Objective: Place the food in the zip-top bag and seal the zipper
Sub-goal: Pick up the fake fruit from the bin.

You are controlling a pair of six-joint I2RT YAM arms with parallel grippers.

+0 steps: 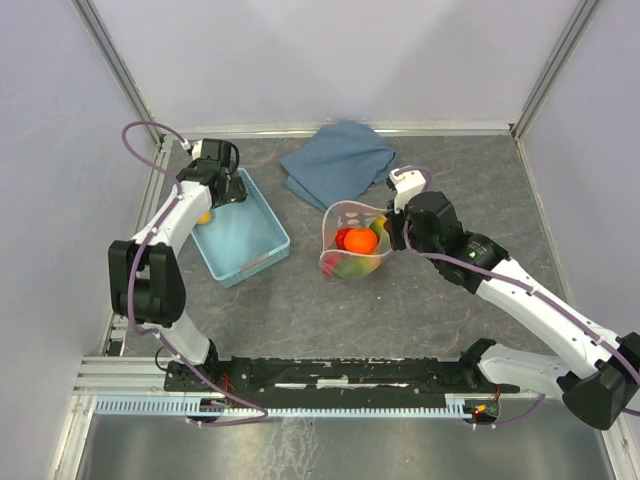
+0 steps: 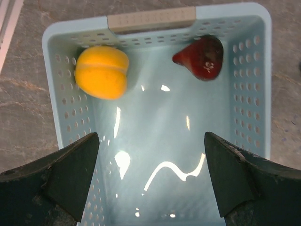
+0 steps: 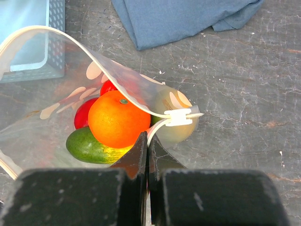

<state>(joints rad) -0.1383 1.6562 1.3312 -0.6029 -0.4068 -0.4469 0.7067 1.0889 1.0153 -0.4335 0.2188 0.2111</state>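
Bag [image 3: 47,89] clear, white-dotted, glossy fruit [image 3: 117,120] inside

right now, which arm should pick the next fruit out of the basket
Left. The left gripper is open and hangs over the basket, above the yellow fruit and the dark red fruit. The right gripper is shut on the rim of the bag, holding it open, so it is busy.

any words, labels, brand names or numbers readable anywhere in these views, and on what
No readable text in any view.
Clear dotted zip-top bag: only white dots, no lettering.
Beige handle strip on the light-blue perforated plastic basket: faint marks, too blurred to read.
Folded blue cloth: plain.
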